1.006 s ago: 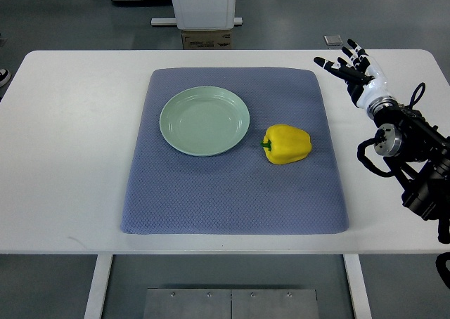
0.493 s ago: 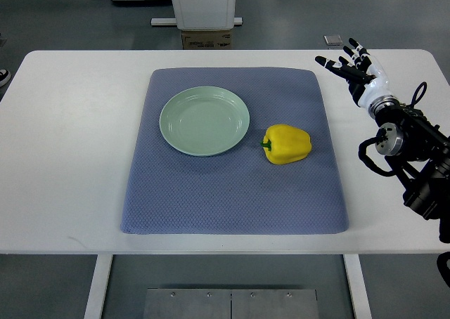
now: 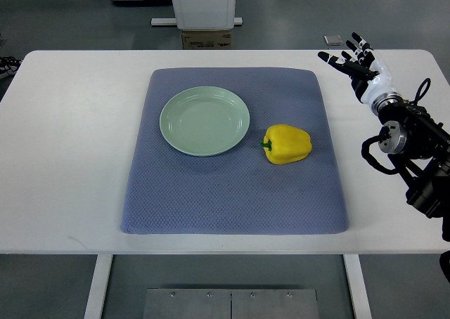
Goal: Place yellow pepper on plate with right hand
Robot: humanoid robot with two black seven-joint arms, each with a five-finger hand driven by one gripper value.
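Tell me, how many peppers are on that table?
1: a yellow pepper lying on the blue mat, just right of the empty green plate. Nothing seems hidden.

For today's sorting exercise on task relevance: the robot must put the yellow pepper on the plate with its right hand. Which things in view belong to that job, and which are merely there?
Belongs to the job:
yellow pepper
green plate
right hand, open

Merely there:
blue mat
white table
cardboard box beyond the table

one yellow pepper (image 3: 287,144), one green plate (image 3: 204,120), one blue-grey mat (image 3: 234,189) and one white surface (image 3: 70,157) are on show, with one robot hand (image 3: 360,68) in sight.
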